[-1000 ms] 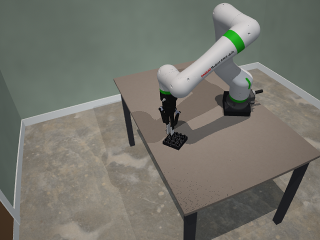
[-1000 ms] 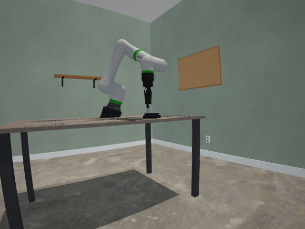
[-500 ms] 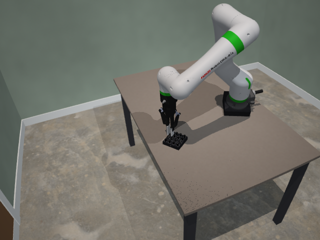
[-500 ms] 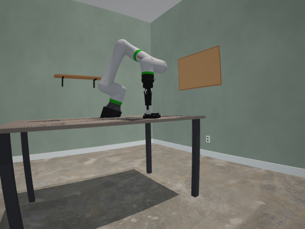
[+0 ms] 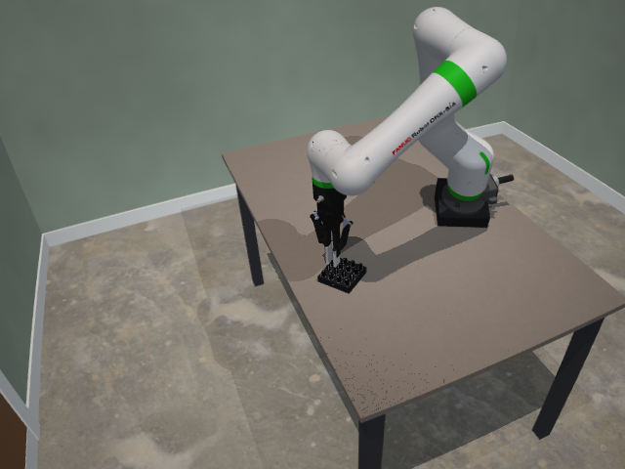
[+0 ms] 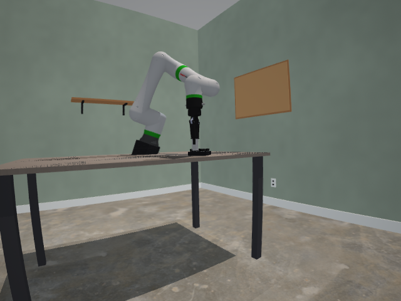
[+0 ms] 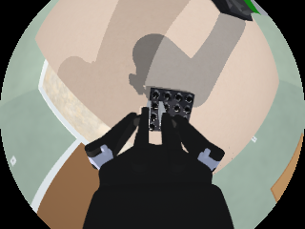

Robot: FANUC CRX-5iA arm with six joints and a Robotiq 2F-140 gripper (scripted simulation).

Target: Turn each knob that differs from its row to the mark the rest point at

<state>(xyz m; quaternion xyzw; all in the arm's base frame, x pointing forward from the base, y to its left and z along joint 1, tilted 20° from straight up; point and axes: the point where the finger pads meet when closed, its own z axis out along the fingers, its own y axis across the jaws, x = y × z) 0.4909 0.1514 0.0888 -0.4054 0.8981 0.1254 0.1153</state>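
Note:
The black knob box (image 5: pixel 342 275) stands on its feet on the brown table, near the table's left edge. It also shows in the side view (image 6: pixel 199 152) and in the wrist view (image 7: pixel 171 102). Its knobs are small and dark; I cannot read their white lines or names. My gripper (image 5: pixel 331 258) points straight down over the box's far-left corner as the top camera sees it. Its fingers (image 6: pixel 194 148) are narrowly open, with the tips at about the height of the knob tops. In the wrist view the fingertips straddle the second knob of the left column, and I see no firm grip on it.
The robot's black base (image 5: pixel 463 204) is bolted on the table's far right part. The table's left edge runs close beside the box. A wall shelf (image 6: pixel 101 101) and a cork board (image 6: pixel 262 89) hang well away from the arm.

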